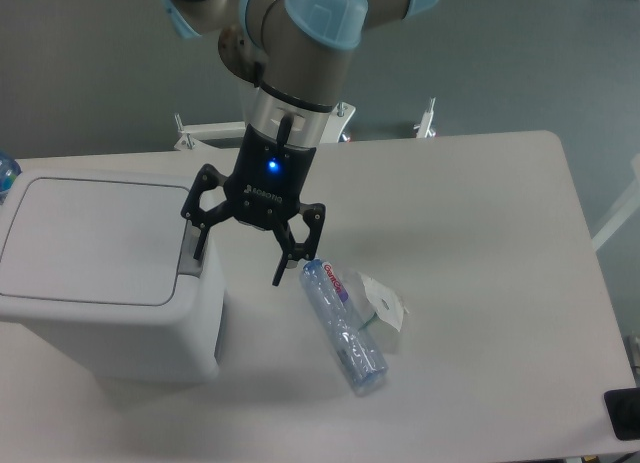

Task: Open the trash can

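just left of the splayed gripper [239, 267], trash can [100, 273]

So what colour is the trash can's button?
Grey, on the white trash can; the fixed camera shows the button.

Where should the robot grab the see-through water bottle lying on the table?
Probably around the middle of the clear plastic water bottle, coming straight down, pincer fingers across its narrow width. It lies flat and slanted, with a small white packet against its right side.

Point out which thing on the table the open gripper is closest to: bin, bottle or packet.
The trash can: one finger of the gripper hangs at its grey push-button tab, while the plastic bottle and white packet lie farther right.
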`<state>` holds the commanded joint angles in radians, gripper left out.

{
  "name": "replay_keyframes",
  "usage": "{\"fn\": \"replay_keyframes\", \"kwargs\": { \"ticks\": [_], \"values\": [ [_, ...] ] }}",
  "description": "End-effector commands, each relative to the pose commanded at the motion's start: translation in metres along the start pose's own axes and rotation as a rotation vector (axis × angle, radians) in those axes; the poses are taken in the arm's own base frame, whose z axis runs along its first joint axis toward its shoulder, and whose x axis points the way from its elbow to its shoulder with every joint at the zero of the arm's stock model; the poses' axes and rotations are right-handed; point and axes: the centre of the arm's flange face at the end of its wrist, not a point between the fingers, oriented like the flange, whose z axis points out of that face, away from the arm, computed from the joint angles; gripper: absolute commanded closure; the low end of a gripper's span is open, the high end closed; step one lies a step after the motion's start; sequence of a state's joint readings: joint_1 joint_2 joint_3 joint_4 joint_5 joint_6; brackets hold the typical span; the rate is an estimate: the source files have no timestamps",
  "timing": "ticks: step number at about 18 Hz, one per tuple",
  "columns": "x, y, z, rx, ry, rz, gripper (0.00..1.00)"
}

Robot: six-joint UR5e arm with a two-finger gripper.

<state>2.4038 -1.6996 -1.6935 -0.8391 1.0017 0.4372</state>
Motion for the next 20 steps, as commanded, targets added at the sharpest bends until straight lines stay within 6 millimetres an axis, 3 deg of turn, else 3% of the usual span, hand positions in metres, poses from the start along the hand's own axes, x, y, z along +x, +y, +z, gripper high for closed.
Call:
{"fn": "replay_keyframes", "kwargs": {
  "ticks": [13,20],
  "values": [
    [-0.002,0.000,-0.001,-0.006,-0.019,0.000,0.00],
    [-0.004,-0.016,-0.014,0.023,-0.036,0.020,0.00]
  ]
}}
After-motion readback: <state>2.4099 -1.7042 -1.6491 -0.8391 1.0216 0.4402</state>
